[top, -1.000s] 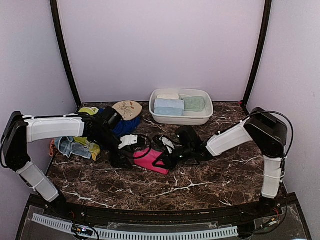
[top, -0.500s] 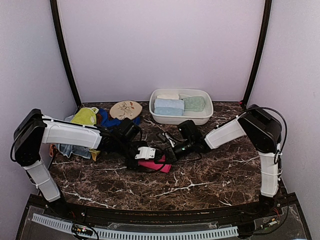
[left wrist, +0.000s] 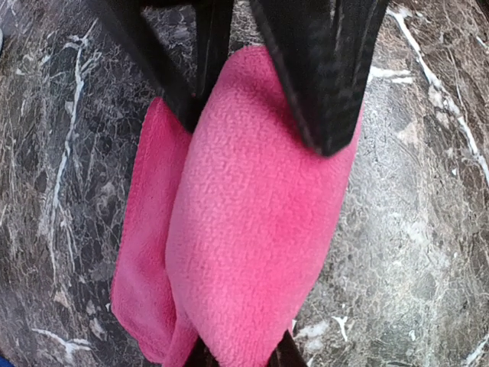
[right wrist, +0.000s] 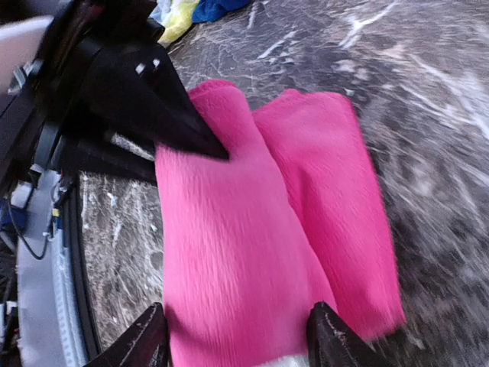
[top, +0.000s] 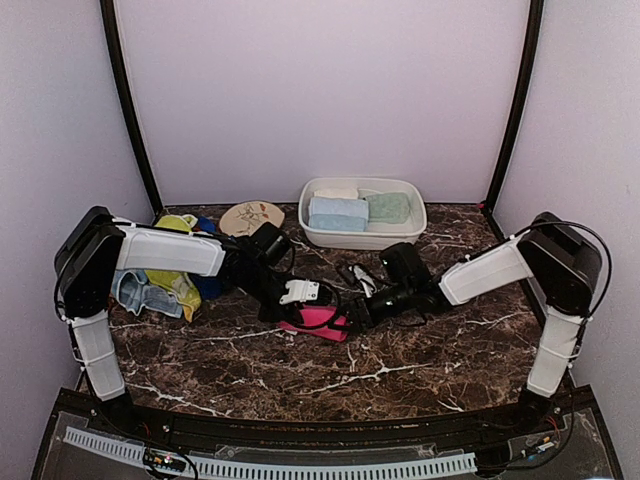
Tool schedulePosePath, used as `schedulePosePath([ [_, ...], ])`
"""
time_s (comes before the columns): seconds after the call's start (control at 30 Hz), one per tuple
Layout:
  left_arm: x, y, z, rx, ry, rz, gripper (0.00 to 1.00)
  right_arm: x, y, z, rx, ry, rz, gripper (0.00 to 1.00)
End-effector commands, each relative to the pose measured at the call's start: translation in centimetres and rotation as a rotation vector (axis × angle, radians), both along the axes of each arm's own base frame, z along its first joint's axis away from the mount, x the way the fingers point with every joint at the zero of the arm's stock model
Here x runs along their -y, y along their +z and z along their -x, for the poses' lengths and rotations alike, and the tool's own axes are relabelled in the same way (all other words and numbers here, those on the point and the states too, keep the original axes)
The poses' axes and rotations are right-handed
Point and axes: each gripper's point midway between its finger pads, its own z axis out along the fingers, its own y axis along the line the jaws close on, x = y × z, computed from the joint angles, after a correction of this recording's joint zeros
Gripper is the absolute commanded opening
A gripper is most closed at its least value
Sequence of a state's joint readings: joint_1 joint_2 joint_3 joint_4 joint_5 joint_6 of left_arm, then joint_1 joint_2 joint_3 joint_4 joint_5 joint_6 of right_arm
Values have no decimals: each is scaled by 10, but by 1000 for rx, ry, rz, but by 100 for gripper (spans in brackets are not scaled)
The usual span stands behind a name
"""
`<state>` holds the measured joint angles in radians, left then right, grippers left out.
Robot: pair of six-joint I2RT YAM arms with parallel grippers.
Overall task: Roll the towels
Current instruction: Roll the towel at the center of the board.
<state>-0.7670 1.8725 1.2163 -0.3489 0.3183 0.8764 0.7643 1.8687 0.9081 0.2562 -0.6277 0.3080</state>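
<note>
Fingers of the left gripper pinch the rolled hot pink towel lying mid-table, left arm reaching low across. Right arm stretches low opposite, right gripper spread astride the roll's end.

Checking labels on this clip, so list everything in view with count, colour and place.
pink towel: one, hot pink, partly rolled, table centre
towels in basin: three, pale blue, mint, cream, side by side
loose towels: at least three, yellow-green, royal blue, pale blue, heaped at left
basin: one, white, back centre
floral disc: one, beige, back, left of the basin
table: one, dark marble with white veins
left fingers: two, black, closed on the pink towel's roll
right fingers: two, black, open, astride the roll's other end
</note>
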Motion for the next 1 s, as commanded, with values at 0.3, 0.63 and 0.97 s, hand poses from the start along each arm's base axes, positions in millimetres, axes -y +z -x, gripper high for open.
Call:
schedulePosePath([
  [0.3,-43,-12,77,-488,1,-184,0,69,66,-4,738,-167,194,100],
  [0.63,-42,-29,78,-607,43,-257,0,111,129,19,886,-414,64,100],
  [0.97,-49,-44,72,-698,92,-303,0,50,74,105,1306,256,409,98],
])
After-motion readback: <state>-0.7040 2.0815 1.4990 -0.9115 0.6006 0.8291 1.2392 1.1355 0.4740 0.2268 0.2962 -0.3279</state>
